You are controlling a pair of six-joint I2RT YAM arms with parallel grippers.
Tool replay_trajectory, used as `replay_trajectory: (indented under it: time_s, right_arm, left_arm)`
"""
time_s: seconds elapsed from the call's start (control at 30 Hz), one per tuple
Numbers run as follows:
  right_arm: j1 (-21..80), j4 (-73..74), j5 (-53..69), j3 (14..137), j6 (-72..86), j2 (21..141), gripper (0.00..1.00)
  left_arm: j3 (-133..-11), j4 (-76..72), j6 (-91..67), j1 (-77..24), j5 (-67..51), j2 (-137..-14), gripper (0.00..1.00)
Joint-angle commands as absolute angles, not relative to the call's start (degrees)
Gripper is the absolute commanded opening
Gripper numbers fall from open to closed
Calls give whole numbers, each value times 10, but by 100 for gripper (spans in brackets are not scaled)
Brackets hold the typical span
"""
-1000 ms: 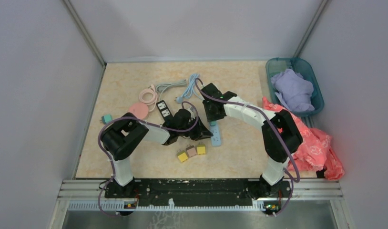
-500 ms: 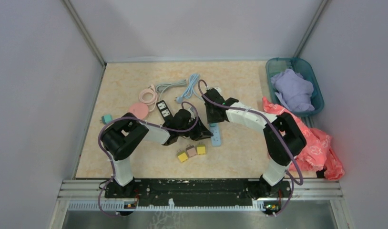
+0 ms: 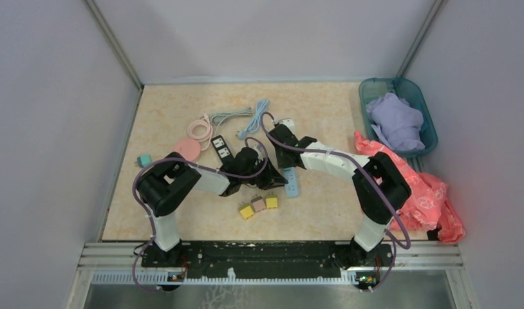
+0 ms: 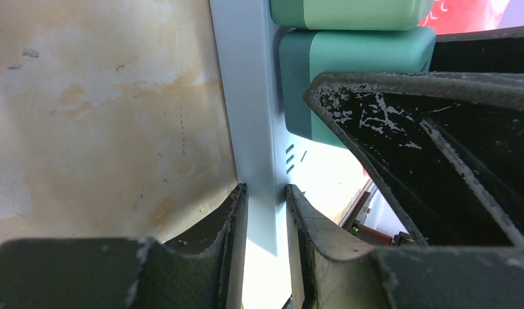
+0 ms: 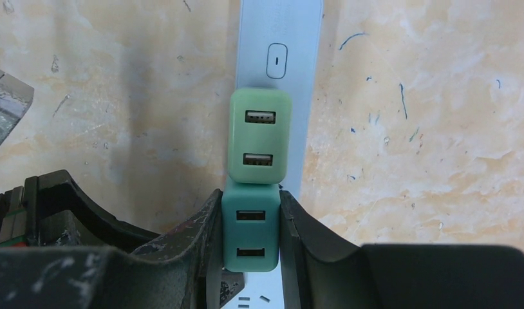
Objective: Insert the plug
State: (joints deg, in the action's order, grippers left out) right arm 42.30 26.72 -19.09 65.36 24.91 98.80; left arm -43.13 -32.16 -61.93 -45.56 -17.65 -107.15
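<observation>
**Top external view: both arms meet over a power strip mid-table**

Top external view: the left arm [image 3: 208,180] and right arm [image 3: 330,158] reach inward to a pale blue power strip [image 3: 293,185]. The strip lies near the middle of the table [image 3: 324,109], a little toward the near edge. The right fingertips are hidden under the wrist. Three small coloured plug blocks [image 3: 258,205] sit just nearer the near edge.

Left wrist view: the left gripper [image 4: 266,219] has its jaws clamped on the thin side of the strip, pinning it. The darker teal USB charger [image 4: 356,84] sits against the strip's face. A lighter green charger [image 4: 343,13] is directly beside it.

Right wrist view: the right gripper [image 5: 250,222] has its jaws closed on the two sides of the teal charger. One end of this charger touches the green one, which is already in the strip below the switch [image 5: 277,60]. No prongs show, so I cannot tell whether the teal charger is fully seated.

To finish well, the left hold should keep the strip from sliding or tipping. The right arm should press straight into the strip's face, keeping the charger square. Sideways force risks bending the prongs or prising out the green neighbour. Let go only once the charger's base sits flush.
</observation>
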Motion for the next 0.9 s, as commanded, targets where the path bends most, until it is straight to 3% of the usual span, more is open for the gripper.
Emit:
replay_trajectory:
  time_s: [0.0,0.33,0.6,0.87]
  right_arm:
    - [432,307,-177,568,238,1060,0]
    - [387,286,-155,517,251,1046,0]
    - [438,271,-165,519,246,1058,0]
    - [420,276,-179,517,257,1053,0]
  left_arm:
    - [-421,-311,-617,-467,-175,-1092,33]
    - [-418,-314,-617,-467,-173,-1090,32]
    - [-413,-320,-622,-468,-172,-1089,32]
    - [-410,-318,-618,-467,-168,-1080,33]
